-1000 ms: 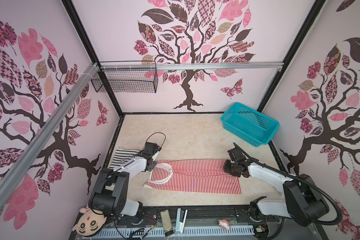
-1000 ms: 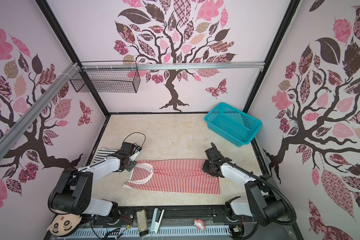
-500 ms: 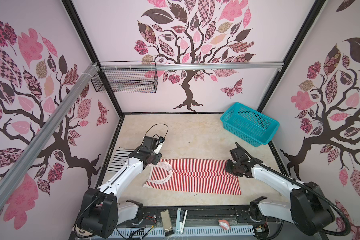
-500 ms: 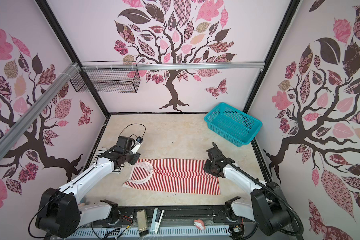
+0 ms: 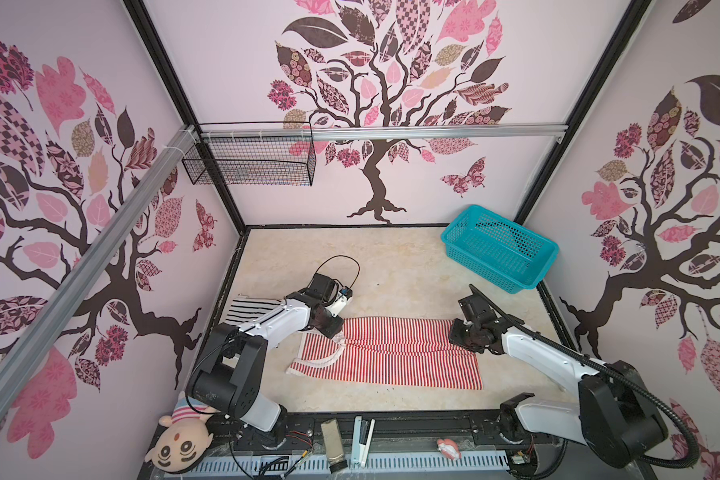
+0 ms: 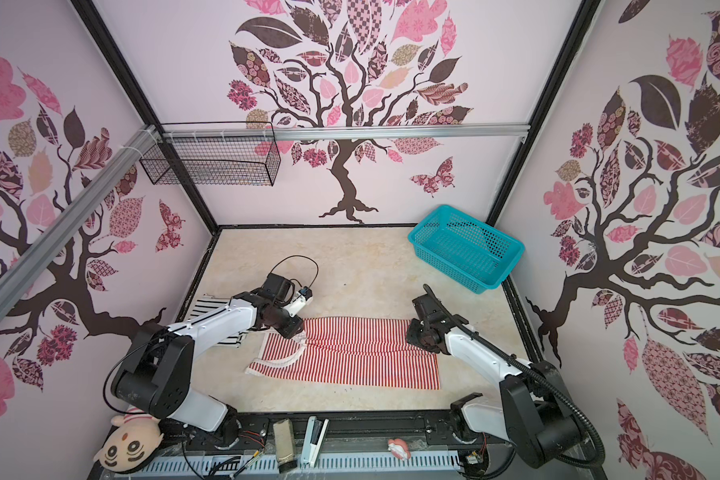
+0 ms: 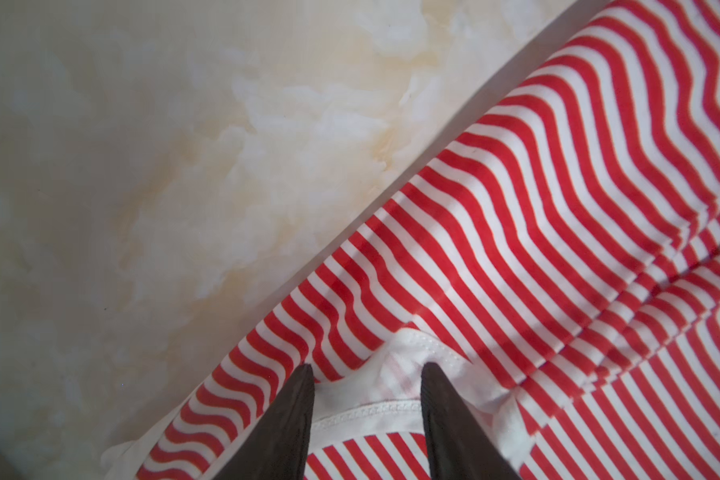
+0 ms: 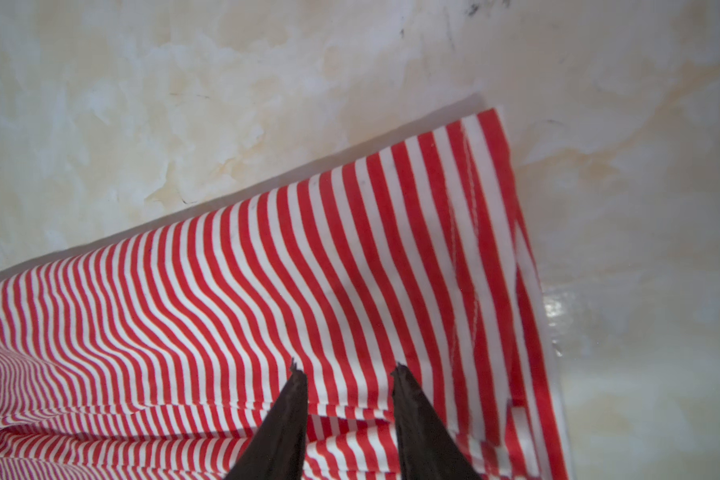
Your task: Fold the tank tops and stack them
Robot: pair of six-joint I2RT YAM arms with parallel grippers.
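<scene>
Red-and-white striped knit tank top (image 5: 391, 357): far side looks folded in. Left tool (image 7: 366, 374) and right tool (image 8: 348, 374) both apart. Next: probably grip the near edge.

One tank top (image 5: 391, 357) is spread on the table (image 5: 391, 266), with the left gripper (image 7: 366, 370) set on its left end and the right gripper (image 8: 346, 374) on its right. The second tank top (image 5: 250, 309) is laid just left of it, and the basket (image 5: 485, 266) is set in the far right corner.

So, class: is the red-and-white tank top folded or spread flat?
Partly folded: the red-and-white tank top has its far side doubled over to the middle.
</scene>
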